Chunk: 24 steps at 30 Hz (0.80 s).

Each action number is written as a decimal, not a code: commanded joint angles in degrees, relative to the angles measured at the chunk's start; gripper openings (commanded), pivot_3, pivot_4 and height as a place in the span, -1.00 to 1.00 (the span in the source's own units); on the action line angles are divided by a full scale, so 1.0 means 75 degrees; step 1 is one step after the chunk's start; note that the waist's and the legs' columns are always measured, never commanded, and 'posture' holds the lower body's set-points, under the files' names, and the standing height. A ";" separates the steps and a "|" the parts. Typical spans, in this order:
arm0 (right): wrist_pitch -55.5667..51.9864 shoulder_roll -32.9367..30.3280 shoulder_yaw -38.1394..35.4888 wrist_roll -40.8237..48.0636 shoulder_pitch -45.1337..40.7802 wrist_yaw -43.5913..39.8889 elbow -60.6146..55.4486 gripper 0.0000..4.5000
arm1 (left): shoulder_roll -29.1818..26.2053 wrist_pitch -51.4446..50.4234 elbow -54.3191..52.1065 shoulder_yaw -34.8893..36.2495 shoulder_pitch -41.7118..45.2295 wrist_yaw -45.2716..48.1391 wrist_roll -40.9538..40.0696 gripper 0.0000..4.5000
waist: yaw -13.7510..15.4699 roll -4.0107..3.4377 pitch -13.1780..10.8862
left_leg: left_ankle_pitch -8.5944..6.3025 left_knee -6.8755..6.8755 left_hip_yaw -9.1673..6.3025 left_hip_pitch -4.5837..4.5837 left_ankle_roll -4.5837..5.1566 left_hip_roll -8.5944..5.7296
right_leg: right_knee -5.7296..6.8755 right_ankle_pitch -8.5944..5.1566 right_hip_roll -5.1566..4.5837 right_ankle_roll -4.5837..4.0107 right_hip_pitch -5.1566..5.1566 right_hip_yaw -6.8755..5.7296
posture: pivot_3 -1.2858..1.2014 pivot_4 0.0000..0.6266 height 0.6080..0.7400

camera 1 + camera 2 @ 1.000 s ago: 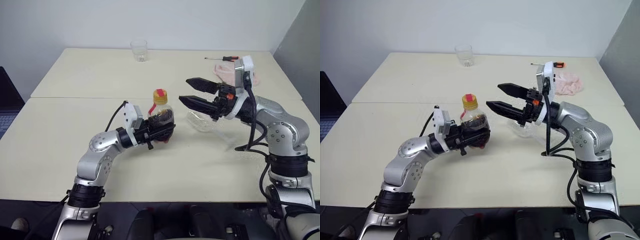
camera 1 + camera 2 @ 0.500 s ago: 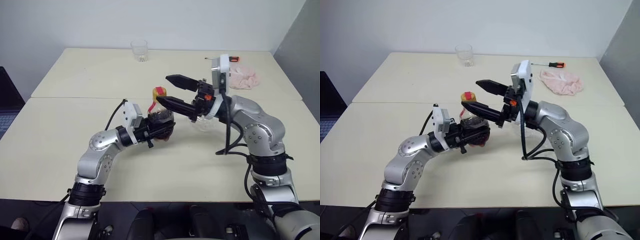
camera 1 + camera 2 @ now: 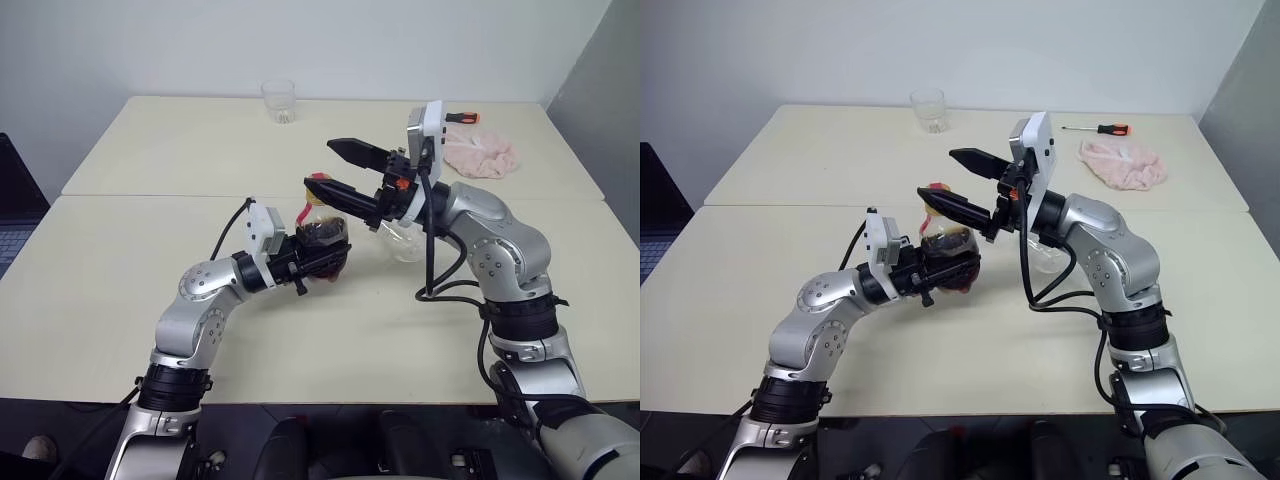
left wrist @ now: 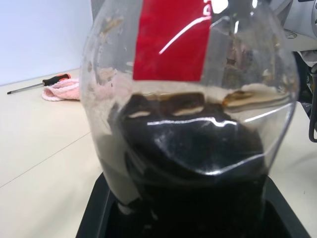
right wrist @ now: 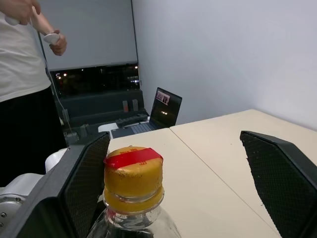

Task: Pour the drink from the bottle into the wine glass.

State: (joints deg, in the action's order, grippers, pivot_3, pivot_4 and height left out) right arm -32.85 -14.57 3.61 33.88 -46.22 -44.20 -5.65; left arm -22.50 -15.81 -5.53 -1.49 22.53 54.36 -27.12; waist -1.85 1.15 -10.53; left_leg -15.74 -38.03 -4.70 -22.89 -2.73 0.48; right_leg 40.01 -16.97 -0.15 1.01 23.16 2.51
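My left gripper [image 3: 318,256] is shut on the bottle [image 3: 322,238], a squat clear bottle held upright just above the table. The dark drink [image 4: 198,158] fills its lower part, under a red label strip [image 4: 173,39]. In the right wrist view the yellow-orange cap [image 5: 132,173], with red tape across its top, stands between two black fingers [image 5: 81,183], closer to one of them. My right gripper [image 3: 340,172] is open, with one finger above the cap and the other in front of it, touching nothing. The wine glass [image 3: 400,240] shows as a clear rounded bowl, partly hidden behind my right forearm.
A short clear tumbler [image 3: 279,101] stands at the table's far edge. A pink cloth [image 3: 480,153] and a screwdriver [image 3: 1100,129] lie at the far right. A laptop [image 5: 166,106] sits off the table's left side, where a person [image 5: 25,74] stands.
My right gripper has swung left, away from the wine glass, and its open fingers now bracket the bottle's cap. The left gripper and bottle have stayed put.
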 commanded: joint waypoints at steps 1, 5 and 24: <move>0.0180 -0.0061 -0.0031 -0.0057 -0.0193 -0.0142 -0.0062 0.99 | -0.0003 0.0193 -0.0312 0.0133 0.0038 -0.0009 -0.0115 -0.24 | 0.0000 0.0000 0.0000 | 0.0000 0.0000 0.0000 0.0000 0.0000 0.0000 | 0.0000 0.0000 0.0000 0.0000 0.0000 0.0000 | 0.03 -0.52 1.00; 0.0188 -0.0172 -0.0063 -0.0142 -0.0123 -0.0258 -0.0047 0.99 | -0.0013 0.0202 -0.0292 0.0151 0.0054 0.0001 -0.0116 -0.24 | 0.0000 0.0000 0.0000 | 0.0000 0.0000 -0.0001 0.0000 0.0000 0.0000 | 0.0000 0.0000 0.0000 0.0000 0.0000 0.0000 | 0.03 -0.52 1.00; 0.0234 -0.0775 -0.0236 -0.0211 0.0059 -0.0497 0.0067 0.99 | -0.0092 0.0227 -0.0289 0.0153 -0.0002 0.0107 -0.0133 -0.24 | -0.0001 0.0000 0.0000 | 0.0000 0.0000 0.0001 -0.0001 0.0000 -0.0001 | -0.0001 0.0000 0.0000 0.0000 0.0000 0.0000 | 0.03 -0.52 1.00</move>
State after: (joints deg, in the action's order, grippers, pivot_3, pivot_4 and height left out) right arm -31.78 -19.92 2.93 32.68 -45.68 -47.91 -4.75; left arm -22.91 -15.83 -5.08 -1.44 21.60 54.44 -26.93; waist -1.86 1.15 -10.53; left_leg -15.74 -38.03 -4.69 -22.90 -2.73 0.47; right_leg 40.00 -16.97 -0.15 1.01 23.16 2.50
